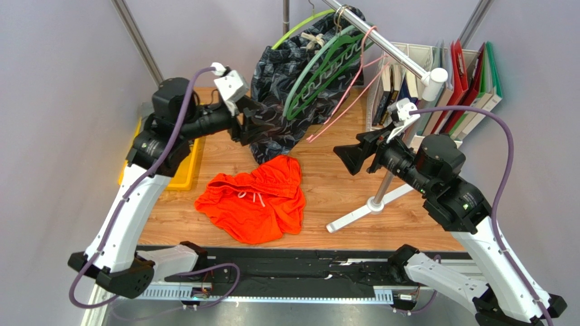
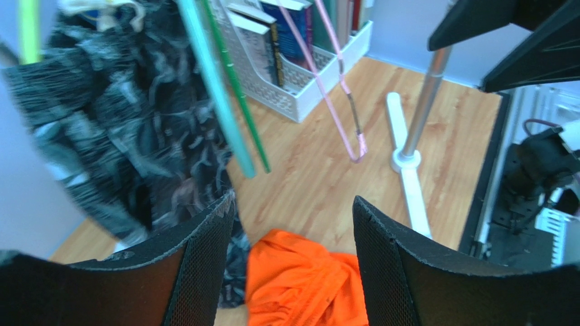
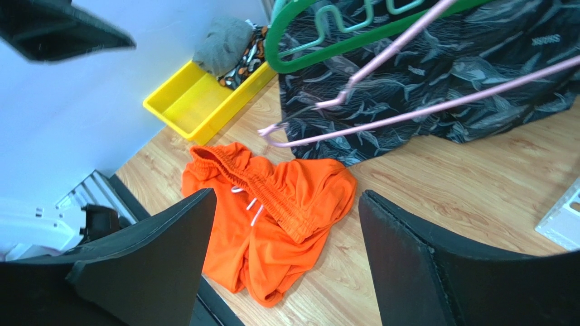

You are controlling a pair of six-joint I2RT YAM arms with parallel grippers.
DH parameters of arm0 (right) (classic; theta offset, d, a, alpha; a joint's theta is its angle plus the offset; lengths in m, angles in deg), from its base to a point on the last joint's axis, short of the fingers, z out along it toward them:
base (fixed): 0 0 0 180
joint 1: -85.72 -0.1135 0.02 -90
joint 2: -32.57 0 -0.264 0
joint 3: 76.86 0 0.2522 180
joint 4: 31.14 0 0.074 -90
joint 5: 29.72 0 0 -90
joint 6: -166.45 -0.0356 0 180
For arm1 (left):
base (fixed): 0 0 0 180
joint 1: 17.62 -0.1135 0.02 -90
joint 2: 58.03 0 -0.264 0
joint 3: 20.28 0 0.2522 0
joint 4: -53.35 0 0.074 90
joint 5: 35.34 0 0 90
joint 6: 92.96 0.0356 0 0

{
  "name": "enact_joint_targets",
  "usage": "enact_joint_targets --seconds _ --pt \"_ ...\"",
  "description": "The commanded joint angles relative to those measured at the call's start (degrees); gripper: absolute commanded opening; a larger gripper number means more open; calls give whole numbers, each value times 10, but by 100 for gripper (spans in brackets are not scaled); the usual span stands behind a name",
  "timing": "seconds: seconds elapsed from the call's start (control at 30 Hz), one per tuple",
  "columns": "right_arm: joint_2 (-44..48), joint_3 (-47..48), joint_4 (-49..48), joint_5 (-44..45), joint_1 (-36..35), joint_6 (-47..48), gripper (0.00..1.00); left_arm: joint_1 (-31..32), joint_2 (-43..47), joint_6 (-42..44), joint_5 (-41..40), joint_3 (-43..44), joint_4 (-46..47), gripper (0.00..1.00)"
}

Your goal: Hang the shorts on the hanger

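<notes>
My left claw (image 1: 246, 128) is released, its fingers spread wide with nothing between them. The black patterned garment (image 1: 279, 78) hangs right beside it. My right claw (image 1: 345, 155) is spread open too and holds nothing. The shorts (image 1: 255, 199) lie crumpled on the table (image 1: 327, 183), below both claws and between them, nearer the left one. Neither claw touches them. The hanger (image 1: 340, 102) hangs tilted from the rail (image 1: 384, 41), above and ahead of the right claw, with its low corner pointing toward the left claw, clear of the shorts.
</notes>
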Motion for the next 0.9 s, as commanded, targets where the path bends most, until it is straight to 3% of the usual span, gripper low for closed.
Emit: enact_joint_targets --seconds 0.0,0.37,0.77,0.87 --pt "2 18 -27 8 18 -34 81 69 -35 -25 -56 46 25 69" --pt "18 31 -28 -31 68 1 80 221 -201 7 -193 196 13 70" --pt "33 45 -7 -21 99 9 81 275 -353 13 -298 291 3 72" --pt "36 45 -5 -21 101 10 81 274 -373 8 -301 305 9 68"
